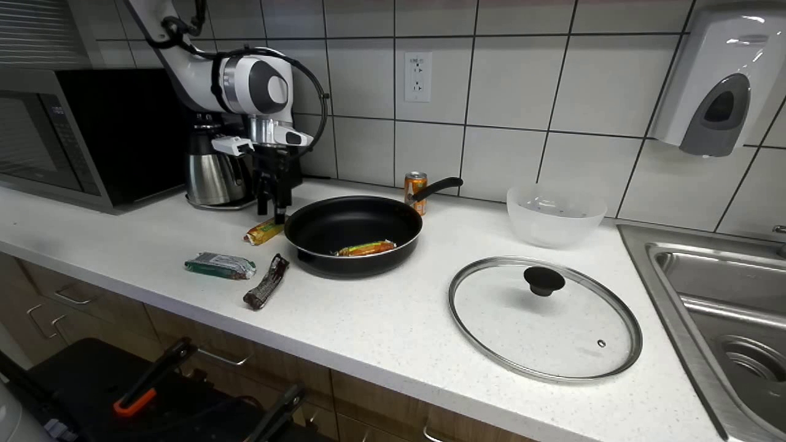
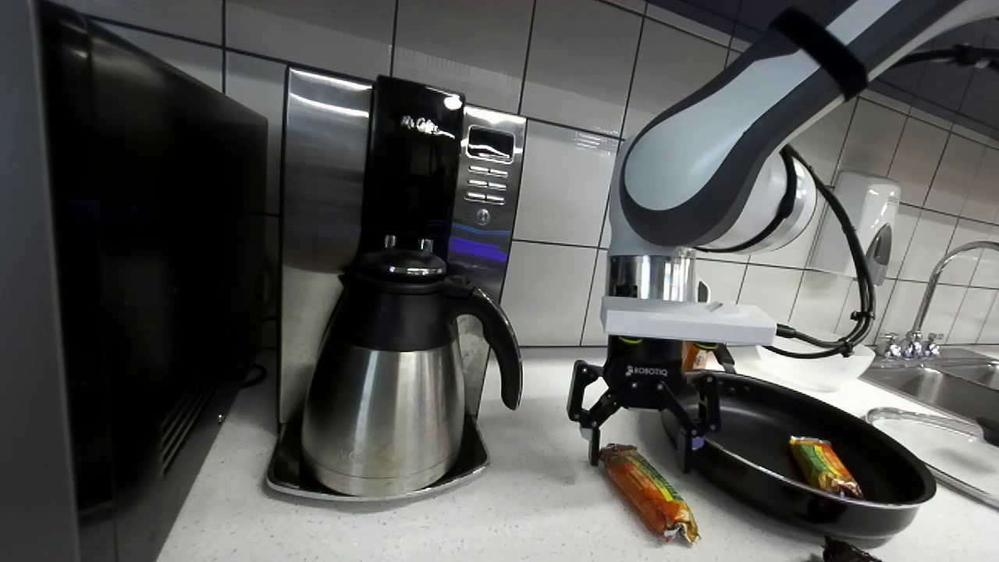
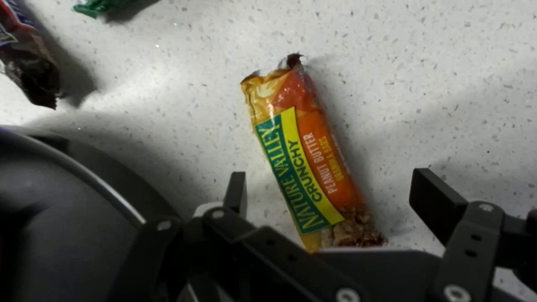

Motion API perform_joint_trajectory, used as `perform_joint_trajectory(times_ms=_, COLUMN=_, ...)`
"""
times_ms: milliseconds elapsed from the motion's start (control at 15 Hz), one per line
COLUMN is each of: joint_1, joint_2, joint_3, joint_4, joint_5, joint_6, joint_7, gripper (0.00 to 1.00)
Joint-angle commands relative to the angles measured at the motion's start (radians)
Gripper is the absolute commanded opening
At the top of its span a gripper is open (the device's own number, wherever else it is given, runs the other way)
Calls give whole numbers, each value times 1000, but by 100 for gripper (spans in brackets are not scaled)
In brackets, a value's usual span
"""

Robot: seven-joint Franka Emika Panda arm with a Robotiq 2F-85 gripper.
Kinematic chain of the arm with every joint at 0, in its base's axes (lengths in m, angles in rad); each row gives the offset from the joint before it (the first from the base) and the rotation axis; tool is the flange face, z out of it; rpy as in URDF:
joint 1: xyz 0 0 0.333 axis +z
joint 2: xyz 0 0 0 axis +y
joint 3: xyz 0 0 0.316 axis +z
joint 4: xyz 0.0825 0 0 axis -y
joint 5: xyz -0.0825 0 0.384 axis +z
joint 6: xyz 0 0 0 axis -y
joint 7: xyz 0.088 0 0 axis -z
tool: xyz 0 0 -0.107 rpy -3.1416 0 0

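My gripper [image 3: 329,188] stands open above the counter, its fingers [image 3: 237,191] wide apart on either side of an orange and yellow granola bar [image 3: 300,155]. The bar lies flat and is not held; its near end is hidden behind the gripper's body. In an exterior view the gripper [image 2: 641,451] hovers over the far end of that bar [image 2: 644,492], pointing down. The black frying pan [image 1: 353,270] is close beside the gripper, near one finger. Inside the pan rests a similar orange bar [image 1: 366,248], seen in both exterior views.
A green-wrapped bar [image 1: 221,266] and a dark-wrapped bar [image 1: 267,281] lie near the counter's front. Behind the pan stands an orange can [image 1: 416,184]. A steel carafe [image 2: 382,421], microwave [image 1: 123,132], glass lid [image 1: 509,325], frosted bowl [image 1: 552,218] and sink [image 1: 669,331] are around.
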Motion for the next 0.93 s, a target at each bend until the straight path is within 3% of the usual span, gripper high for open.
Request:
perform_joint_trajectory(times_ms=0, joint_1=-11, joint_2=-4, joint_3=19, joint_4=-30, joint_5=25, joint_6=33, joint_7=-30, gripper=100)
perform_joint_trajectory(times_ms=733, joint_1=-17, joint_2=-1, joint_3=22, joint_4=-66, joint_5=54, joint_6=80, joint_7=-38, gripper=100)
perform_joint_trajectory(times_ms=800, joint_1=-17, joint_2=-2, joint_3=22, joint_4=-67, joint_5=54, joint_6=82, joint_7=-38, gripper=75)
perform_joint_trajectory(times_ms=867, joint_1=-17, joint_2=-3, joint_3=21, joint_4=-68, joint_5=54, joint_6=84, joint_7=-38, gripper=74)
